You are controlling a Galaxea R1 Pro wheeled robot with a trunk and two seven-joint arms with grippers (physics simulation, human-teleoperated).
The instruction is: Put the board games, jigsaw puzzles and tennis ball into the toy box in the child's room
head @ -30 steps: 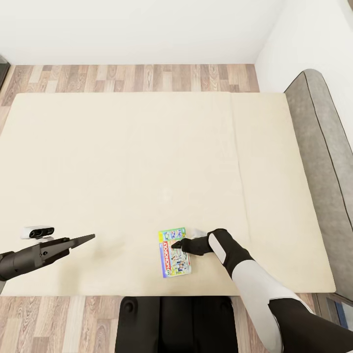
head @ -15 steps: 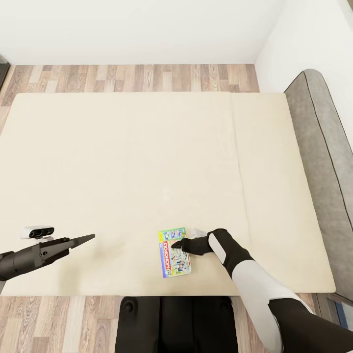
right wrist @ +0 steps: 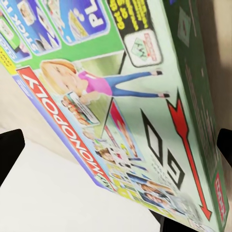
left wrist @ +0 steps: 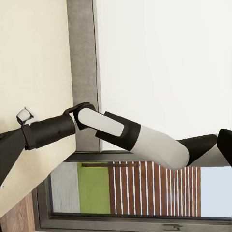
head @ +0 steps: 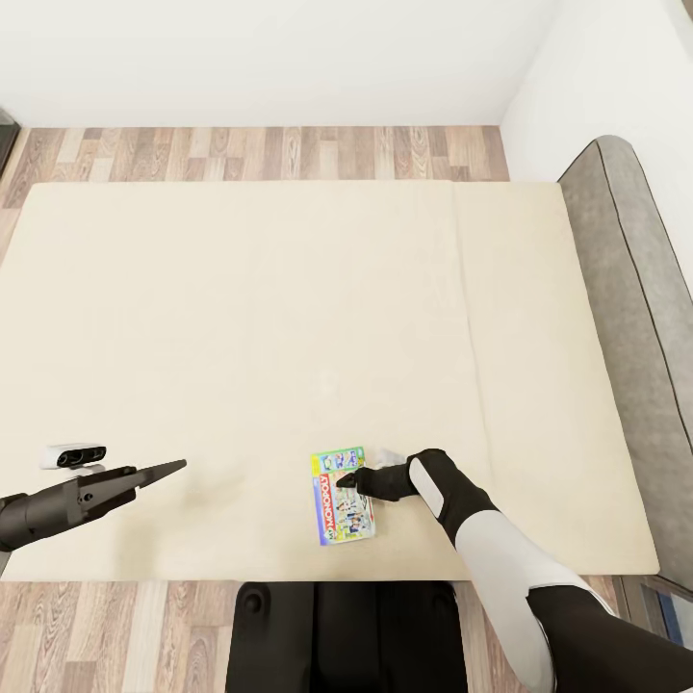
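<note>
A Monopoly board game (head: pixel 339 500) with a green and blue lid is tilted up off the cream bed (head: pixel 289 308), close to its front edge. My right gripper (head: pixel 348 478) reaches in from the right and sits over the box's right side, a little toward its far end. In the right wrist view the box lid (right wrist: pixel 121 111) spans the space between the two dark fingers (right wrist: pixel 9 154), which stand wide apart, so the gripper is open. My left gripper (head: pixel 178 466) hovers over bare bed far to the left, open and holding nothing. The toy box, the table and the other toys are out of view.
A grey padded headboard (head: pixel 626 289) runs along the bed's right side against a white wall. Wooden floor (head: pixel 289 149) lies beyond the far edge of the bed. In the left wrist view my right arm (left wrist: pixel 121 133) crosses in front of a window (left wrist: pixel 145 193).
</note>
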